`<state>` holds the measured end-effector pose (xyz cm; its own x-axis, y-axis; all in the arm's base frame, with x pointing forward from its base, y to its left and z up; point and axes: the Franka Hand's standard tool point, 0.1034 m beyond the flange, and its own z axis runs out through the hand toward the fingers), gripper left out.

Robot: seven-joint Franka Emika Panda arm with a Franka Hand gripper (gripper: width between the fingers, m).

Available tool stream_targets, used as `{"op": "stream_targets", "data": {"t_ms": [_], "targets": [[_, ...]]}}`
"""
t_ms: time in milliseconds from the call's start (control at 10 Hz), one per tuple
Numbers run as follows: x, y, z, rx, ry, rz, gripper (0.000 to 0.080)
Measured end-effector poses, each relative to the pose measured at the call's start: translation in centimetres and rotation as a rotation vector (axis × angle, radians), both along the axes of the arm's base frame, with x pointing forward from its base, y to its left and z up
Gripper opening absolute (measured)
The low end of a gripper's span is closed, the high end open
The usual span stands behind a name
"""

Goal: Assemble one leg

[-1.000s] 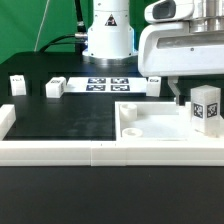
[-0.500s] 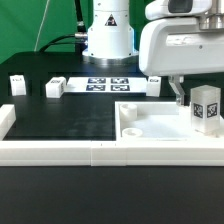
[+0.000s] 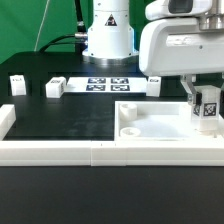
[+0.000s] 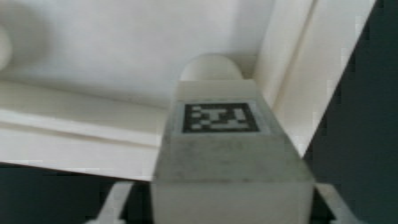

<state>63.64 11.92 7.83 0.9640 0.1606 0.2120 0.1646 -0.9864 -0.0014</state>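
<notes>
- Exterior view: the claw (image 3: 204, 104) is hanging under the arm's white head at the exterior view's right, fingers pointing down over the white panel (image 3: 150, 118).
- The claw is clamping the leg (image 3: 209, 110) between its two fingers. One finger (image 3: 192, 101) is showing just beside the leg, on the exterior view's left of it.
- The leg is standing upright with its coded tag facing the camera, over the panel's corner at the exterior view's right. Cannot tell whether its base is touching the panel.
- The panel is lying flat on the black table (image 3: 70, 115), up against the white rail (image 3: 100, 150) at the front. A round recess (image 3: 130, 130) is showing in each corner at the exterior view's left.
- Along the table's far side a peg (image 3: 17, 85), a second peg (image 3: 53, 88) and a third peg (image 3: 153, 82) are sitting apart, with the marker board (image 3: 108, 84) lying between the last two.
- Wrist view: the leg (image 4: 217, 150) is filling the centre, tag toward the lens, fingertips (image 4: 118, 203) flanking its sides, white panel (image 4: 107, 80) behind.
</notes>
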Motion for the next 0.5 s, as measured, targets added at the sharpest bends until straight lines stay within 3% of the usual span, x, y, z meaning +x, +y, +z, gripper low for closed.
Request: {"op": "stream_targets", "data": {"t_ms": [200,500], "targets": [[-0.01,0.01,-0.06,0.006,0.002,-0.029,0.0291],[0.19,-0.11,-0.18,0.085,0.006,-0.372,0.0291]]}}
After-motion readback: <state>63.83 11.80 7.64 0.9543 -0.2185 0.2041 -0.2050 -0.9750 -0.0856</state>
